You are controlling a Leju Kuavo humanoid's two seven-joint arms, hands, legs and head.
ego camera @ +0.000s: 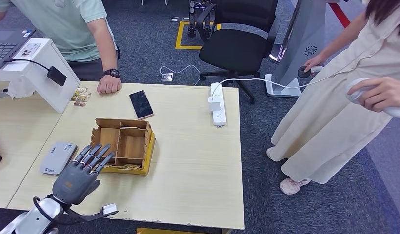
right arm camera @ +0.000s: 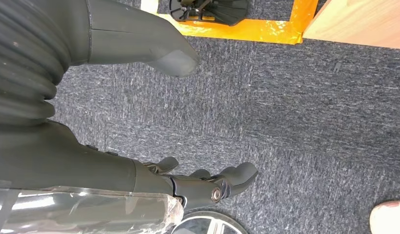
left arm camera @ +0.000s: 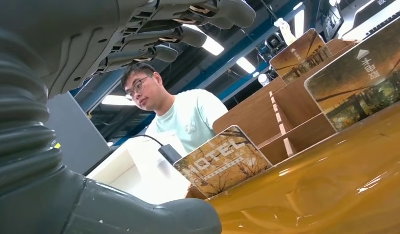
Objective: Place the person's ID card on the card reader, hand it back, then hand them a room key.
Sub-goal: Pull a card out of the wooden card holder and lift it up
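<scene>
left robot hand (ego camera: 83, 170): released, fingers straight, spread, tips just beside wooden box (ego camera: 124, 145) | right robot hand (right arm camera: 188, 183): hanging over carpet, fingers loosely curled, holding nothing | key cards (left arm camera: 222, 163): in wooden box on counter (ego camera: 188, 161)

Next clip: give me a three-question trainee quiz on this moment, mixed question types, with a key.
1. True or false: the left hand is holding a card.
2. Multiple choice: the dark phone lies (A) inside the wooden organizer, (B) on the table beyond the organizer, (C) on the card reader.
3. Fill in: the right hand hangs over the grey ____.

Key:
1. False; its fingers are spread by the organizer's near corner, with nothing in them.
2. B.
3. Carpet.
</scene>
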